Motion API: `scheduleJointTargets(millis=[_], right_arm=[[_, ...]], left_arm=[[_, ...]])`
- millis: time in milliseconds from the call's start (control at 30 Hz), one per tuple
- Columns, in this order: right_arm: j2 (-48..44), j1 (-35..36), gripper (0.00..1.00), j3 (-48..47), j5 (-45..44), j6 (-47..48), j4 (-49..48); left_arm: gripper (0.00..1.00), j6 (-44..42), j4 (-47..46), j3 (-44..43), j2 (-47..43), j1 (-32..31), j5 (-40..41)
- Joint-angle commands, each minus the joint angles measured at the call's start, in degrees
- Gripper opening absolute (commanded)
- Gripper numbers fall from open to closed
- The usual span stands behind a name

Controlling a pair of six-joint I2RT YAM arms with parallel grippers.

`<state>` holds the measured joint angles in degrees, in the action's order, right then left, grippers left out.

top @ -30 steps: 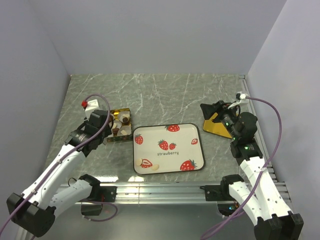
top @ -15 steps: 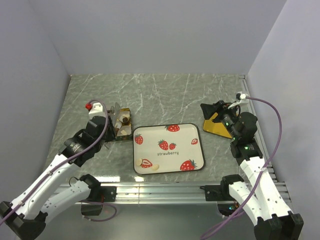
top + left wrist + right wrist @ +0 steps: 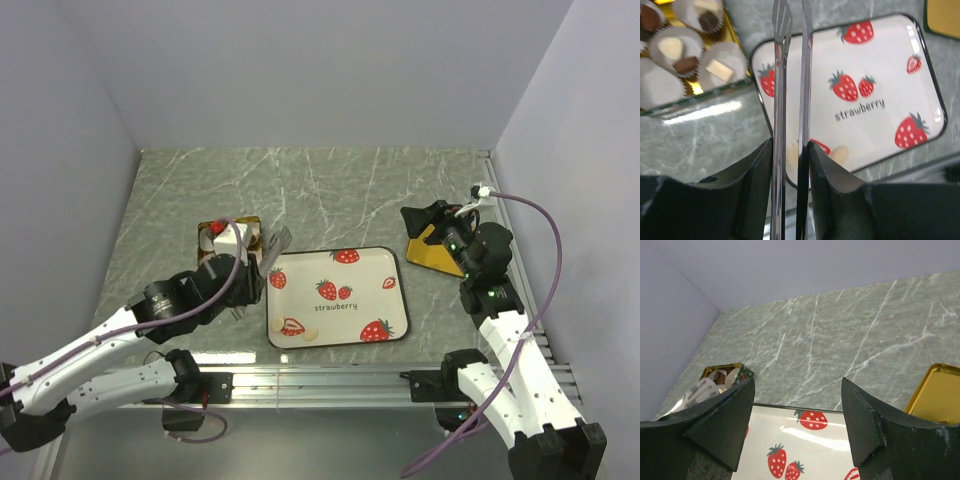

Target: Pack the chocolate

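Holding tongs [image 3: 780, 75] pinched in my left gripper [image 3: 790, 150], blades nearly together high by the tray's far-left corner, away from the two cream chocolate lumps [image 3: 840, 154] at the tray's [image 3: 880, 75] near-left corner. Right gripper [image 3: 796, 382] spread, empty. Risk: a lump squirts off smooth blades; more sit in the tin [image 3: 692, 87] beyond.

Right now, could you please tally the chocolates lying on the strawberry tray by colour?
Cream-white chocolates: 2
Dark brown chocolates: 0, those in view sit in the tin
Total on the tray: 2
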<state>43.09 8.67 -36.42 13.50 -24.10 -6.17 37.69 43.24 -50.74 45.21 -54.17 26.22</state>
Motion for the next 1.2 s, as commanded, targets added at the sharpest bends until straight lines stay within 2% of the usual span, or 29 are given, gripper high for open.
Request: scheduleJointTargets(millis=[0, 300, 567, 733, 800, 967, 1167], right_arm=[[0.5, 0.5, 0.76, -3.0, -0.7, 1.2, -1.5], [0.9, 0.5, 0.76, -3.1, -0.7, 1.2, -1.5], [0.9, 0.6, 0.76, -3.0, -0.2, 1.2, -1.6], [0.7, 0.5, 0.76, -3.1, -0.1, 1.2, -1.4], [0.6, 0.5, 0.76, -3.0, -0.1, 1.2, -1.4], [0.5, 0.4, 0.76, -3.0, 0.0, 1.2, -1.3], [0.8, 0.5, 0.76, -3.1, 0.0, 1.2, -1.3]], left_arm=[[0.39, 4.9, 2.0, -1.5, 0.3, -5.6, 3.1], [0.39, 17.7, 10.6, -2.6, 4.9, -20.8, 9.9], [0.38, 33.3, 25.4, -6.6, 13.3, -34.5, 16.1], [0.38, 38.2, 30.8, -8.7, 18.6, -39.4, 16.8], [0.41, 41.2, 35.0, -10.3, 19.0, -40.0, 16.9], [0.43, 39.7, 32.5, -9.1, 18.2, -40.8, 14.5], [0.42, 40.9, 34.4, -8.3, 19.4, -41.4, 11.7]])
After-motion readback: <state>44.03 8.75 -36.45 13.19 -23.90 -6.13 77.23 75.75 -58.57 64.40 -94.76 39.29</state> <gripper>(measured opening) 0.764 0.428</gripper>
